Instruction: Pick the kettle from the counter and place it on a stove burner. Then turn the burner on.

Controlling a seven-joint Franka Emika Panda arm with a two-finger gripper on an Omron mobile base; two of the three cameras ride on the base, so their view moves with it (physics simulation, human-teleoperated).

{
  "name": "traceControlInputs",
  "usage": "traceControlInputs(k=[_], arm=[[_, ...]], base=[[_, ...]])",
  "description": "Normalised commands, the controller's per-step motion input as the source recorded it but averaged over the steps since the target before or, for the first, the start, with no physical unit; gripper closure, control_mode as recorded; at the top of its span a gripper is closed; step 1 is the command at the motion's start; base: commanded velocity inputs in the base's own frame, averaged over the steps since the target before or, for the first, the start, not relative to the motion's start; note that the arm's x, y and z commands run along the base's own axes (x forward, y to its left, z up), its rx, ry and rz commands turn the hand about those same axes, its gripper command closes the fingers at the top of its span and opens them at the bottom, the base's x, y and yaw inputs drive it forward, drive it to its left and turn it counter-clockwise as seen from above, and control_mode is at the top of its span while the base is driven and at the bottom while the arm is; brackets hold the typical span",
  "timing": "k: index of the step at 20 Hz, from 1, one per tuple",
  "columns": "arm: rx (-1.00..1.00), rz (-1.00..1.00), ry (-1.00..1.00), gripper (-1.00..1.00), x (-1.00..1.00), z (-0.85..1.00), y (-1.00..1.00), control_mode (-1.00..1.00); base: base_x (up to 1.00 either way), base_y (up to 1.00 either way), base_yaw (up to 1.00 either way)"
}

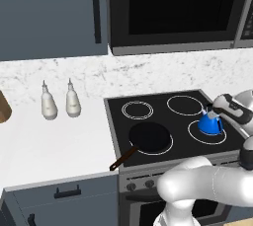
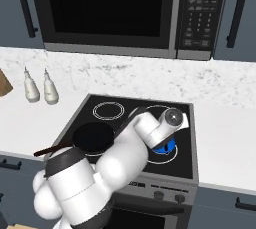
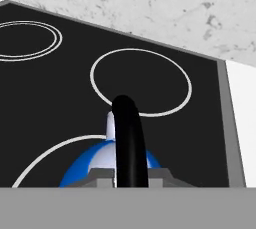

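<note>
The blue kettle (image 1: pixel 211 125) (image 2: pixel 165 147) is over the front right stove burner (image 1: pixel 196 135) (image 2: pixel 165 159), inside its white ring; whether its base touches the glass I cannot tell. My gripper (image 1: pixel 212 113) (image 3: pixel 130 175) comes down on it from the right and is shut on the kettle's black arched handle (image 3: pixel 129 133). In the hand view the blue body (image 3: pixel 90 167) and white lid knob sit just below the fingers, with the burner ring (image 3: pixel 37 165) curving around them. White counter (image 1: pixel 59 141) (image 2: pixel 225 138) lies on both sides of the stove.
A black pan (image 1: pixel 149 137) (image 2: pixel 93 137) covers the front left burner, its handle (image 1: pixel 121 161) sticking out over the stove's left edge. Two white bottles (image 1: pixel 48 102) (image 1: pixel 73 100) stand at the back left. A microwave (image 1: pixel 173 8) hangs above. Knobs (image 1: pixel 131 186) line the stove front.
</note>
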Motion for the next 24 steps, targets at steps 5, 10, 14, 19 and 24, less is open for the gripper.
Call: traceControlInputs(k=[5, 10, 14, 19, 24], arm=[[0.00, 0.00, 0.00, -1.00, 0.00, 0.00, 0.00, -1.00], [0.00, -0.04, 0.00, -1.00, 0.00, 0.36, 0.00, -1.00], [0.00, -0.12, 0.00, -1.00, 0.00, 0.74, 0.00, -1.00], [0.00, -0.13, 0.00, -1.00, -0.30, 0.71, 0.06, -1.00], [0.00, -0.06, 0.00, -1.00, -0.99, 0.20, 0.73, -1.00]], base=[[0.00, 0.00, 0.00], [0.00, 0.00, 0.00], [0.00, 0.00, 0.00], [0.00, 0.00, 0.00], [0.00, 0.00, 0.00]])
